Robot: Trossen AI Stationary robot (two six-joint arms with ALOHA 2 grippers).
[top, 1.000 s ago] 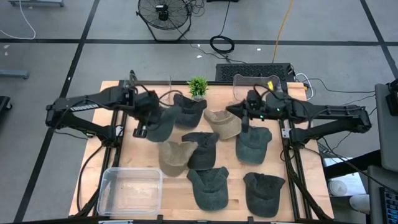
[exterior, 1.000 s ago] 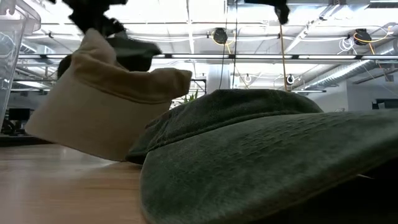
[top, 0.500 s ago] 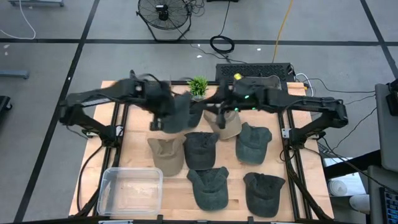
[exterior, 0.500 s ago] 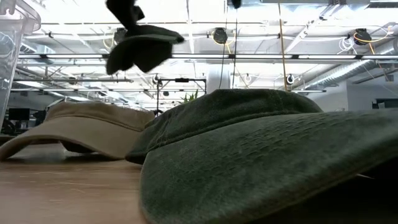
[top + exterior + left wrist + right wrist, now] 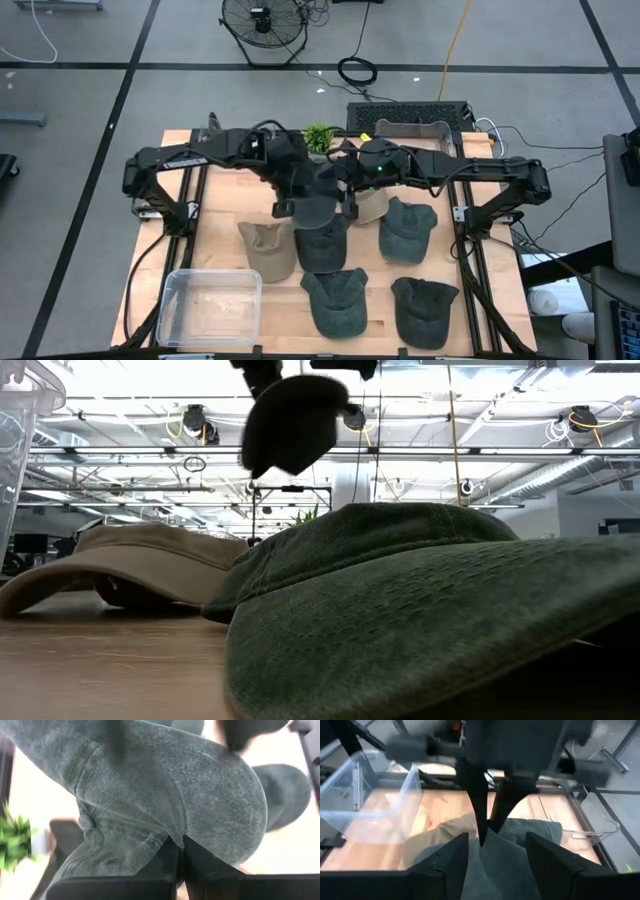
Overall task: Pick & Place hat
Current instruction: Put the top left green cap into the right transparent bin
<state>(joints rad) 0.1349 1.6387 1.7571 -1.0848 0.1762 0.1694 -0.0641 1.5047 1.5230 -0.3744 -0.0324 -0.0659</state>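
A dark grey hat [image 5: 318, 211] hangs over the table's middle, above the other hats, with my left gripper [image 5: 298, 196] shut on it. In the low view the hat [image 5: 292, 422] dangles high, clear of everything. My right gripper [image 5: 496, 857] has come in from the table's right and is open, one finger on either side of the hanging hat [image 5: 496, 851]; whether they touch it I cannot tell. In the high view my right gripper [image 5: 349, 204] is right beside the hat. My left gripper pinches a fold of the hat's crown cloth [image 5: 176, 839] between its two shut fingers, to one side of the top button [image 5: 86, 822]. The fingers [image 5: 481, 815] come from above, slanting down. The hat hangs below them, lifted clear of the table.
Several hats lie on the table: a tan one [image 5: 267, 248], a dark one [image 5: 322, 245], grey-green ones [image 5: 405, 228] [image 5: 335, 302] [image 5: 424, 310], and another tan one [image 5: 370, 206] under my right arm. A clear bin [image 5: 209, 305] stands near left; a small plant [image 5: 318, 138] stands at the far edge.
My left gripper has carried the grey hat toward the table's right and a little up, from the left side to over the middle. My right gripper has moved toward the table's left, up to the hat. The near-left tan hat, tipped up a second ago, lies flat.
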